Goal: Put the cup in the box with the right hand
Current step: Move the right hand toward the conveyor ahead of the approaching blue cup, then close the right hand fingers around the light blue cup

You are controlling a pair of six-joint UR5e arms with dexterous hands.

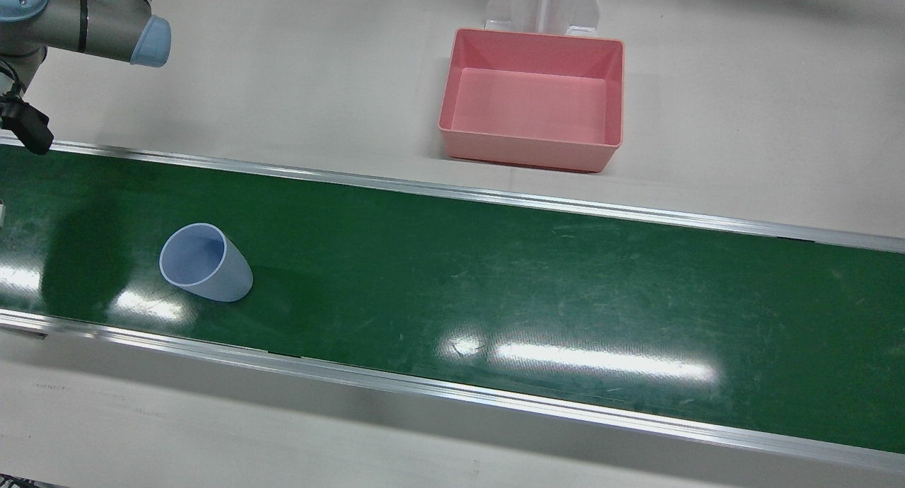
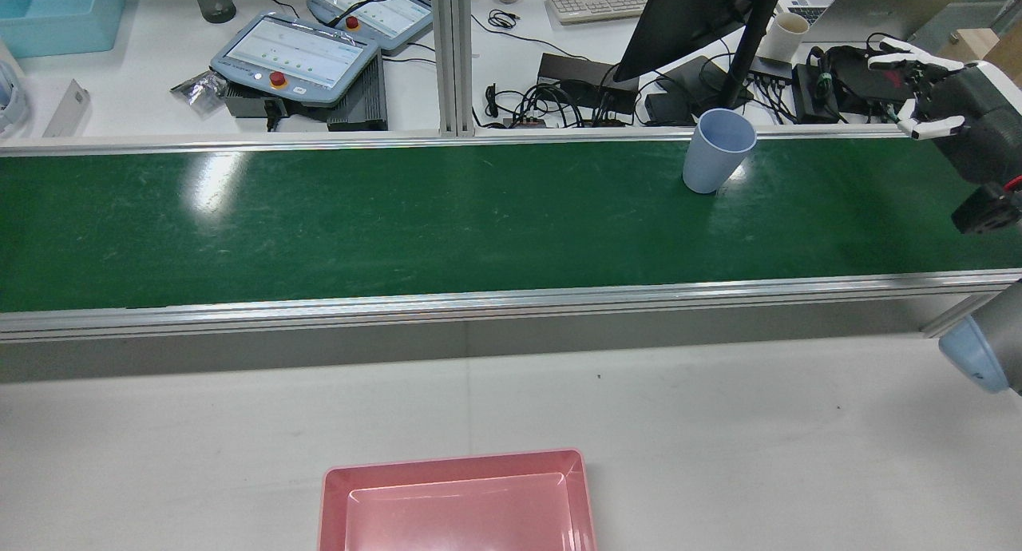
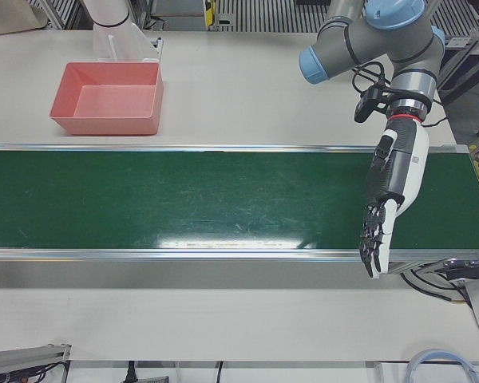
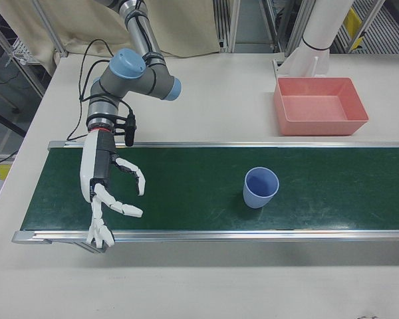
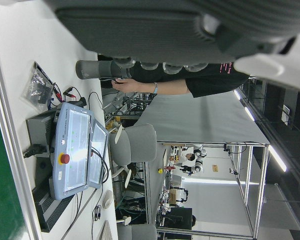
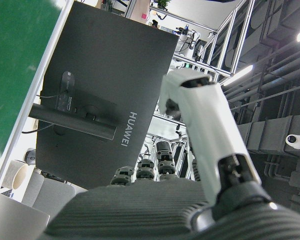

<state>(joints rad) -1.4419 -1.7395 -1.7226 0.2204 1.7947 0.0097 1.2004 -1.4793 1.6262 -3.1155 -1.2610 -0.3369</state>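
A pale blue cup (image 1: 205,262) stands upright, mouth up, on the green belt (image 1: 495,276); it also shows in the rear view (image 2: 717,161) and the right-front view (image 4: 261,187). The pink box (image 1: 532,99) sits empty on the white table beside the belt, also in the rear view (image 2: 459,503) and the right-front view (image 4: 319,105). My right hand (image 4: 106,189) is open, fingers spread, above the belt's end and well apart from the cup; the rear view shows it at the right edge (image 2: 934,96). My left hand (image 3: 391,179) is open, fingers straight, over the belt's other end.
The right arm's elbow (image 1: 148,41) hangs over the table's corner. A white pedestal (image 1: 541,3) stands just behind the box. Beyond the belt's far rail are a monitor (image 2: 703,16), teach pendants (image 2: 299,56) and cables.
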